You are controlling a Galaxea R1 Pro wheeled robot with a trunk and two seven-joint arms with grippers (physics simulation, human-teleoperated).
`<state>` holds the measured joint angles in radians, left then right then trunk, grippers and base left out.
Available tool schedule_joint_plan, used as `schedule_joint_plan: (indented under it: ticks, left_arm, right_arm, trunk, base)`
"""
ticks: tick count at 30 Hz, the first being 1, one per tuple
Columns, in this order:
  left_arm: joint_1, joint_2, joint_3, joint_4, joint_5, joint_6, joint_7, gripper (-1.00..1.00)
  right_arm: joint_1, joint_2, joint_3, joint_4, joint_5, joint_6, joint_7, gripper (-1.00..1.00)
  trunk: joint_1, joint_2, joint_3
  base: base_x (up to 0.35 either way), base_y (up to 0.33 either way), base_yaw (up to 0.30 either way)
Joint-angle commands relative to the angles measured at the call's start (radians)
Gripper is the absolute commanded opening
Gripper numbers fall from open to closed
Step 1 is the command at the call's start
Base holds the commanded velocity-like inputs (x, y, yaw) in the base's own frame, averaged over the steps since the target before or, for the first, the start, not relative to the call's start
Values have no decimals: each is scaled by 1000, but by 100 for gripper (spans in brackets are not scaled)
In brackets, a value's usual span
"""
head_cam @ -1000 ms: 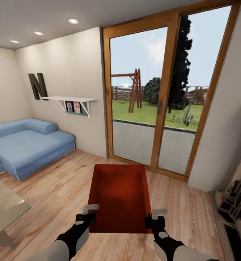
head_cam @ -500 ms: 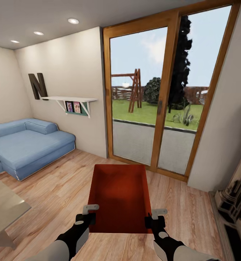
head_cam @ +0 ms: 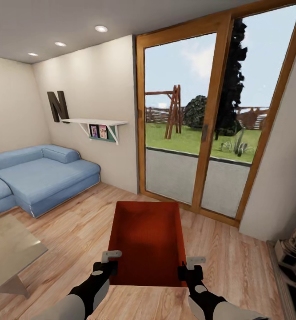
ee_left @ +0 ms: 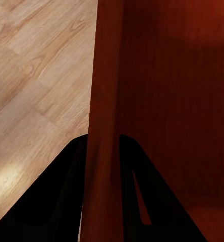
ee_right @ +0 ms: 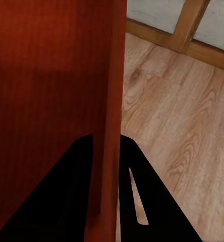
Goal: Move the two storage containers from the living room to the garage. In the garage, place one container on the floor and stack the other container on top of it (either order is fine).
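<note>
- The orange-red shallow rectangular storage container [head_cam: 147, 242] is held up in front of the robot, above the light wood plank floor [head_cam: 72, 231] of the living room; it is between the two arms.
- The left end effector [head_cam: 107, 266] is closed on the container's left wall; in the left wrist view its dark fingers [ee_left: 66, 191] stand on both sides of the thin wall [ee_left: 103, 126].
- The right end effector [head_cam: 189, 269] clamps the right wall in the same way [ee_right: 112, 126].
- Ahead are the wood-framed glass doors [head_cam: 210, 111]; a blue sofa [head_cam: 41, 175] stands at the left, under a white wall shelf [head_cam: 94, 122].
</note>
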<state>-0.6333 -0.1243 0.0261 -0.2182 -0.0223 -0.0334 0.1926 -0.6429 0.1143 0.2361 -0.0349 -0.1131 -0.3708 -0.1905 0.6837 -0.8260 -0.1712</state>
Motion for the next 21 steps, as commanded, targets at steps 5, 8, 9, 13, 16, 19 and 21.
schedule_joint_plan:
  ticks: [5,8,9,13,16,19,21]
  left_arm:
    - [0,0,12,2,-5,-3,25,-100]
    - [0,0,12,3,-5,-3,25,-100]
    - [0,0,12,3,-5,-3,25,-100]
    - [0,0,12,3,-5,-3,25,-100]
    - [0,0,12,3,-5,-3,25,-100]
    - [0,0,12,3,-5,-3,25,-100]
    - [0,0,12,3,-5,-3,25,-100]
  right_arm:
    - [-1,1,-54,-11,4,-25,-1,-100]
    - [-1,1,-54,-11,4,-25,-1,-100]
    - [-1,1,-54,-11,4,-25,-1,-100]
    - [-1,1,-54,-11,4,-25,-1,-100]
    - [-1,1,-54,-11,4,-25,-1,-100]
    - [-1,1,-54,-11,4,-25,-1,-100]
    - [-1,0,-54,-11,4,-25,-1,-100]
  trunk:
    - [0,-1,3]
    - [0,-1,5]
    - [0,-1,6]
    - [0,-1,11]
    - [0,-1,14]
    - [0,-1,17]
    - [0,-1,20]
  base:
    - [0,0,281]
    - [0,0,282]
    - [0,0,268]
    - [0,0,255]
    - [0,0,250]
    - [0,0,250]
    - [0,0,249]
